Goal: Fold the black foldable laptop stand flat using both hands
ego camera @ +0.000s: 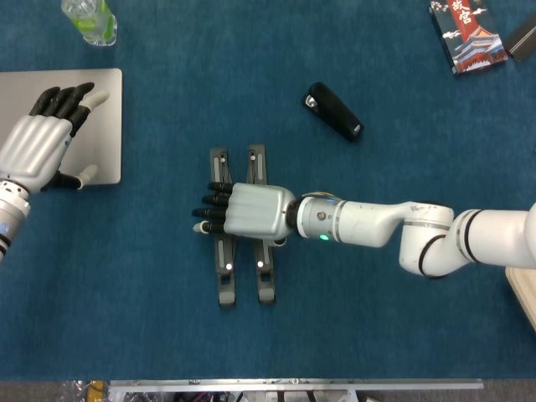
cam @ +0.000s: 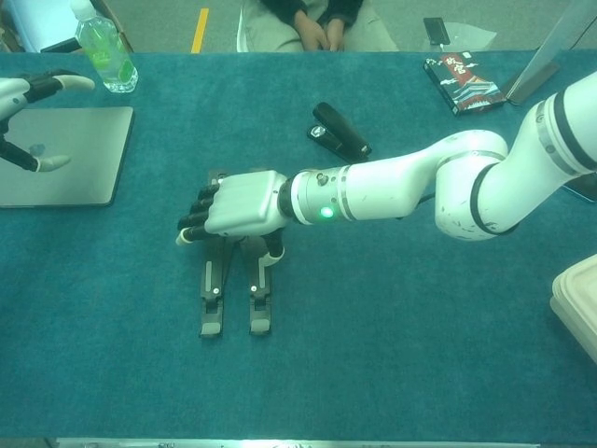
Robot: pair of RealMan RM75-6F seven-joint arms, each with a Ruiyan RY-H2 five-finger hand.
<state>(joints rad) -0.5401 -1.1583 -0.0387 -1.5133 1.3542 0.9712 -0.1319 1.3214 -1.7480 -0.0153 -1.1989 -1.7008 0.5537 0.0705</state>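
Note:
The black laptop stand (ego camera: pixel 226 280) lies on the blue cloth as two narrow parallel bars, also visible in the chest view as the stand (cam: pixel 213 294). My right hand (ego camera: pixel 249 209) hovers palm down across the middle of both bars, fingers stretched to the left and slightly apart, holding nothing. In the chest view the right hand (cam: pixel 239 203) hides the bars' far halves, and its thumb hangs down beside the right bar. Whether the palm touches the stand cannot be told. My left hand (ego camera: pixel 35 149) is spread over the grey laptop, far from the stand, and the left hand (cam: pixel 23 93) holds nothing.
A shut grey laptop (ego camera: pixel 100 100) lies at the far left with a green bottle (ego camera: pixel 90 21) behind it. A black stapler-like object (ego camera: pixel 333 111) lies beyond the stand. A printed box (ego camera: pixel 467 29) sits far right. A white container (cam: pixel 578 303) is at the right edge.

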